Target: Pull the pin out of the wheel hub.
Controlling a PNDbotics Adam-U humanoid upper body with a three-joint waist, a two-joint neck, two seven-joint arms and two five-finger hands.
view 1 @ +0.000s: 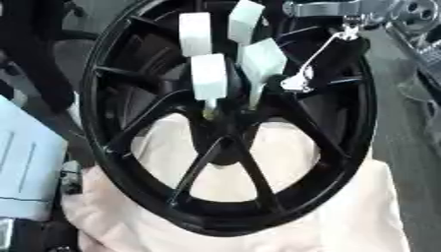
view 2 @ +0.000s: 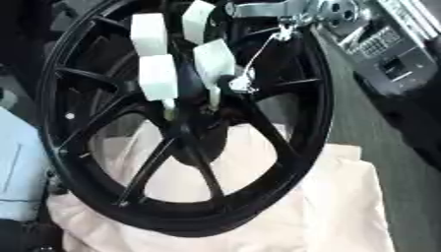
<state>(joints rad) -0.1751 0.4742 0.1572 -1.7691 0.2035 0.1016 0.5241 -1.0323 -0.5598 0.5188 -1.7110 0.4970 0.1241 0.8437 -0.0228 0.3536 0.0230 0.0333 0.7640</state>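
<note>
My right hand (view 1: 226,59) with its metal fingers is close to the small pale pin (view 1: 209,109) in the stiff black spoked wheel hub (view 1: 226,129) (thin, probably slippery), so I'd pinch low.

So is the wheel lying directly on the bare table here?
No: in the left eye view the black wheel rests on a pale cloth that shows through its spokes and spreads out below its rim.

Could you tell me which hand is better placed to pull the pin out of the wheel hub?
The right hand: it comes in from the upper right and its metal fingertips are already close to the small pale pin at the wheel hub. No left hand is in view.
</note>
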